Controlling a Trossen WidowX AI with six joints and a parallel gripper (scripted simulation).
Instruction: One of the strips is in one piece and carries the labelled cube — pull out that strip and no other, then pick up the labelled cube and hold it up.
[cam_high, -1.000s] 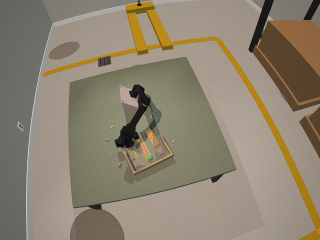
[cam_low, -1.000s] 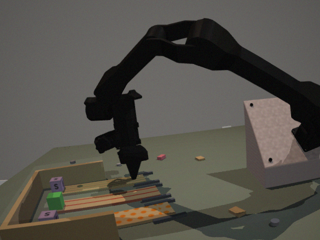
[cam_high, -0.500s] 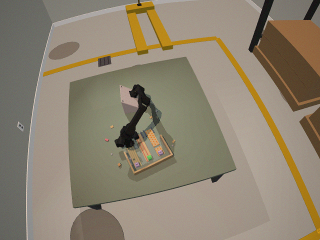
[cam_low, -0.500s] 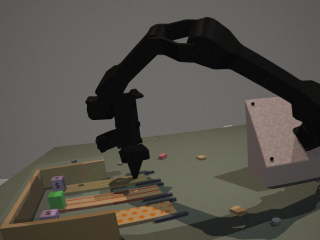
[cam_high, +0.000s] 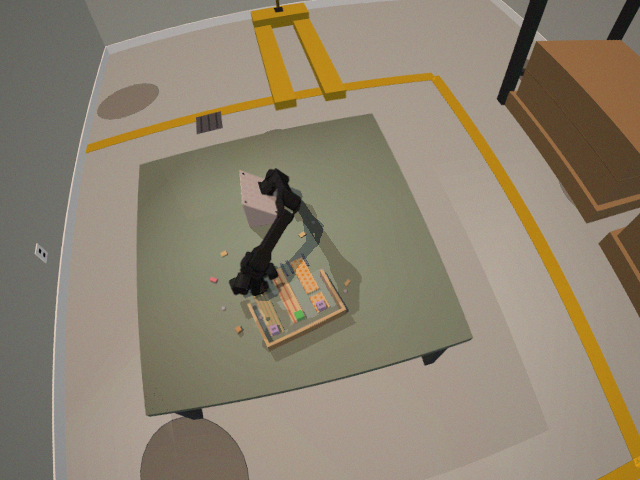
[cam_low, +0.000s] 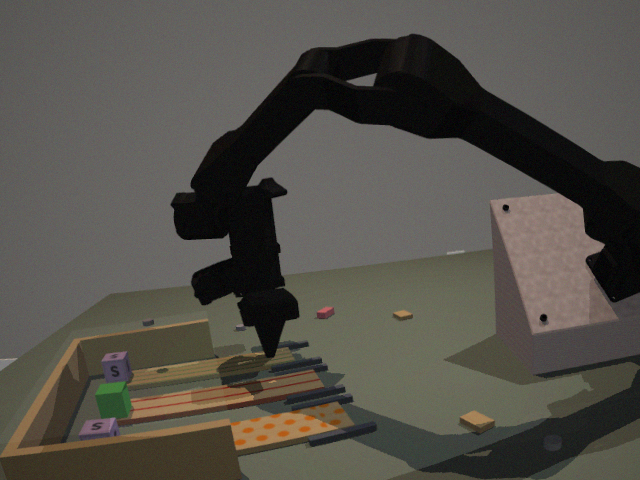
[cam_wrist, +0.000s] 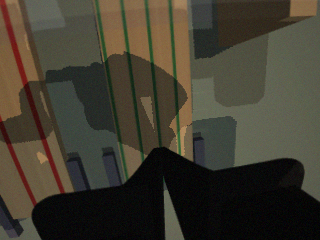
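Observation:
My gripper (cam_low: 269, 355) (cam_wrist: 159, 153) is shut and empty, tips down, over the outer part of the green-lined strip (cam_low: 196, 367) (cam_wrist: 137, 30); whether it touches is unclear. A purple cube marked S (cam_high: 273, 329) (cam_low: 115, 367) sits at that strip's inner end. The red-lined strip (cam_high: 286, 294) (cam_low: 206, 397) (cam_wrist: 12, 65) lies in the middle with a plain green cube (cam_high: 298, 314) (cam_low: 113, 400) at its inner end. The orange-dotted strip (cam_high: 305, 273) (cam_low: 289, 424) shows a gap; a second S cube (cam_high: 321, 305) (cam_low: 98, 427) sits on its short inner piece.
A three-sided wooden tray (cam_high: 310, 328) (cam_low: 129, 457) walls in the strips' inner ends. Dark guide rails (cam_low: 333, 401) flank the outer ends. A pink sloped block (cam_high: 255, 198) (cam_low: 535, 268) stands by the arm's base. Small loose bits, such as a red one (cam_high: 213, 280) (cam_low: 325, 312), lie around.

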